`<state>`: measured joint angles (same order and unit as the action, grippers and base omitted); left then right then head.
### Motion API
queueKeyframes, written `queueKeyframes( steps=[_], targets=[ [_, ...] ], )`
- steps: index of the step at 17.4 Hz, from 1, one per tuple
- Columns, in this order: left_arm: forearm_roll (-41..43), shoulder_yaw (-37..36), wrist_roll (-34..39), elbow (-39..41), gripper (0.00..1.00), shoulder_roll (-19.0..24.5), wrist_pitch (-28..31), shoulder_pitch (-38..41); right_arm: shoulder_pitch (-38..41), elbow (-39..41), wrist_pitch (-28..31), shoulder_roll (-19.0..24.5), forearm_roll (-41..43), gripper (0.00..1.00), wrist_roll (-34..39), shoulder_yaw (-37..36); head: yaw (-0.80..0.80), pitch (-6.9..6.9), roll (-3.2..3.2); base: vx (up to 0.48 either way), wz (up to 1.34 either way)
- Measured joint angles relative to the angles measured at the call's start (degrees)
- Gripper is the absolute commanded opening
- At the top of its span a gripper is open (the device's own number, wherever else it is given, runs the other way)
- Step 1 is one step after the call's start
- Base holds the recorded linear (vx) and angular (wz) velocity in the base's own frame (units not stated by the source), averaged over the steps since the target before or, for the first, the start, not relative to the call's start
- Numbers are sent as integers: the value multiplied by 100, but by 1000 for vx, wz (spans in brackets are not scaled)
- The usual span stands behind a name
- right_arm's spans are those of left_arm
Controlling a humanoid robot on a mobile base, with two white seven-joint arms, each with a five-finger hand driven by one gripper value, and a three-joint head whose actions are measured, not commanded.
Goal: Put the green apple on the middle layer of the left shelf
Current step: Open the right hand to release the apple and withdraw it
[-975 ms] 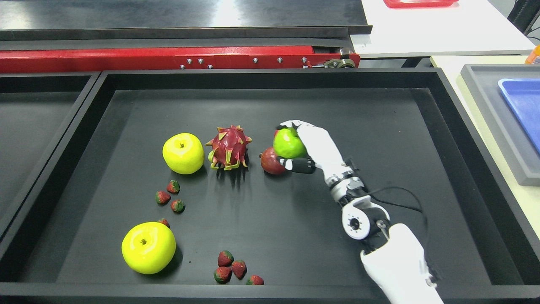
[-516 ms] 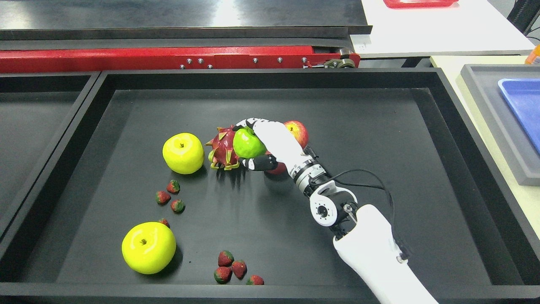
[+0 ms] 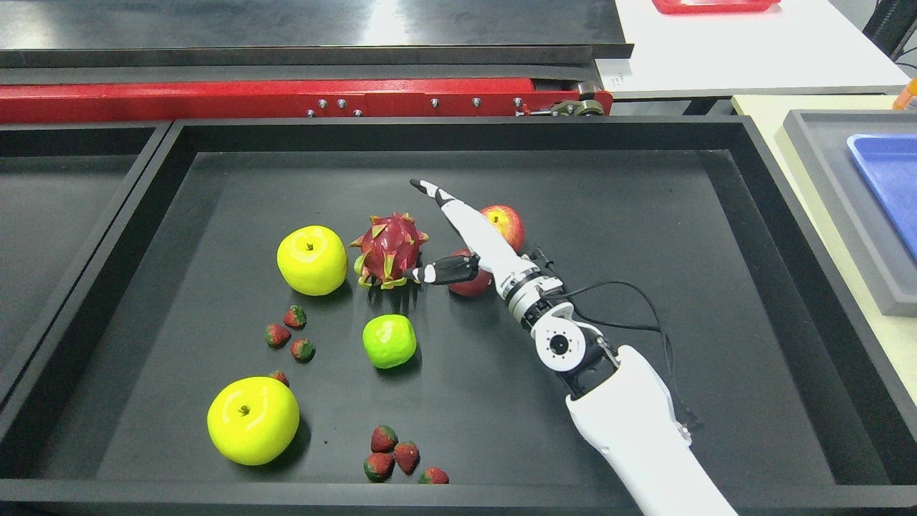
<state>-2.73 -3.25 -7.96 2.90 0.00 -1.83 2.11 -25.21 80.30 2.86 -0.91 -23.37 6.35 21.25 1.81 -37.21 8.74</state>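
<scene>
1. Head view: no brand, label or readable writing is showing on any of the fruit, the trays or the robot arm.
2. The right hand (image 3: 458, 233) is reaching in from the lower right over the big black tray (image 3: 759, 236), fingers stretched out and thumb spread apart, gripping nothing.
3. The green apple (image 3: 389, 341) is lying free on the tray floor, below the dragon fruit (image 3: 389, 250) and well apart from the hand.
4. The thumb tip is pointing at the dragon fruit's right side; whether it is touching cannot be told.
5. A red apple (image 3: 506, 223) is peeking out behind the hand, and a darker red fruit (image 3: 469, 284) is sitting just under the wrist.
6. Two yellow apples are sitting on the left: one (image 3: 311, 260) beside the dragon fruit, one (image 3: 253, 421) near the front wall.
7. Strawberries are lying in two clusters: one (image 3: 289, 335) left of the green apple, one (image 3: 398, 459) close to the front edge.
8. The right half and the back strip of the tray are lying bare, giving wide room.
9. A second black tray (image 3: 64, 215) is adjoining on the left; a red rail (image 3: 286, 97) is running behind; a grey tray holding a blue tray (image 3: 888, 186) is sitting on the desk at right.
</scene>
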Motion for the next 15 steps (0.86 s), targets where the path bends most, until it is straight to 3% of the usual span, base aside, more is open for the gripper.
queueKeyframes(
  steps=[8,15],
  targets=[
    [0,0,0,-1,100,0,39,0,1310,358,-467,53,2004,100,2,-1346,0,0,0,0,0],
    [0,0,0,-1,100,0,40,0,1786,619,-546,72,2564,100,28,-1946,0,0,0,0,0]
  ],
)
